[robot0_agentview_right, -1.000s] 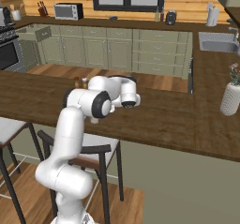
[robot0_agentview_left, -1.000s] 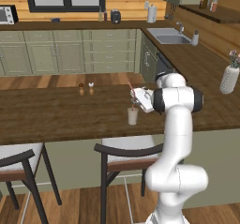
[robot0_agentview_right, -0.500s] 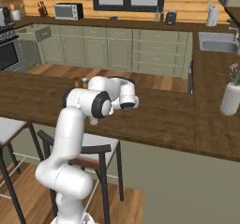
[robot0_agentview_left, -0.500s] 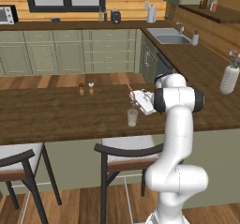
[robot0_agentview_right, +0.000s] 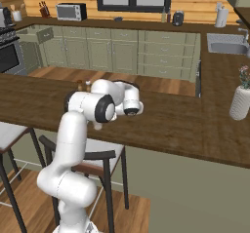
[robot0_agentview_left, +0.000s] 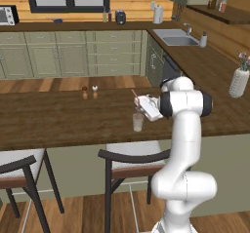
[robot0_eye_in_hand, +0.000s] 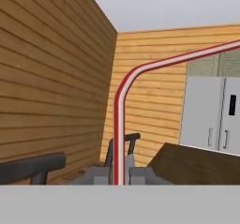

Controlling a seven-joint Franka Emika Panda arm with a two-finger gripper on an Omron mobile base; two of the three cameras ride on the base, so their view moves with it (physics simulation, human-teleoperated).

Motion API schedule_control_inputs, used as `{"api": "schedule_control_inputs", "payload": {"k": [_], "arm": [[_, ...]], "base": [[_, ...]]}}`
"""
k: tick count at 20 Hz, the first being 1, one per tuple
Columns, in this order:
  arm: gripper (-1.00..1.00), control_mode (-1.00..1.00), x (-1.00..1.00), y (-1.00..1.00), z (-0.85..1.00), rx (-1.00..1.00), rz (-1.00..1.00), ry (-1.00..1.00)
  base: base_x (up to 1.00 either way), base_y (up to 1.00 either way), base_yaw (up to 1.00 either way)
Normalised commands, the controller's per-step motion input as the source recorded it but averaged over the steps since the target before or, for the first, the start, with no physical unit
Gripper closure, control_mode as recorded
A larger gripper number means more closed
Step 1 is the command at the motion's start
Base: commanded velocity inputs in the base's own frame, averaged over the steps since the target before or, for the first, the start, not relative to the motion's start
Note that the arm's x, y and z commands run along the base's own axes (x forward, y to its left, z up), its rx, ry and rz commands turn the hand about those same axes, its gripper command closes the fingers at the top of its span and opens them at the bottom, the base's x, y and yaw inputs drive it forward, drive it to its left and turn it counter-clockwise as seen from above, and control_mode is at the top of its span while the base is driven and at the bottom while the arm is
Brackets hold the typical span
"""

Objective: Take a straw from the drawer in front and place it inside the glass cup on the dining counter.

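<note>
Over the dining counter, my gripper is shut on the straw, whose thin pinkish-red end sticks up and to the left out of the hand. The glass cup stands on the counter just below and slightly left of the gripper, apart from it. In the hand view the straw rises from between the finger tips, red with a white stripe, and curves off to the right. In the right base view my arm covers the cup. What looks like the drawer stands pulled out below the knife block, left of the microwave.
Two small shakers stand on the counter left of the cup. A white vase with flowers sits at the far right. Two black-framed stools stand tucked under the near edge. A sink lies in the back worktop.
The hand has dipped and tilted very slightly with the straw still in it. The cup and everything else have stayed put.
</note>
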Motion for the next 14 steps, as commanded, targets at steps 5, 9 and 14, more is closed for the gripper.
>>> {"api": "schedule_control_inputs", "payload": {"k": [5, 9, 14], "arm": [[1.00, -1.00, 0.00, -0.09, -0.13, 0.00, 0.00, 0.01], [1.00, -1.00, 0.00, -0.01, -0.17, 0.00, 0.00, 0.05], [1.00, -1.00, 0.00, 0.00, -0.16, 0.00, 0.00, 0.06]], "base": [[0.00, 0.00, 0.00], [0.00, 0.00, 0.00], [0.00, 0.00, 0.00]]}}
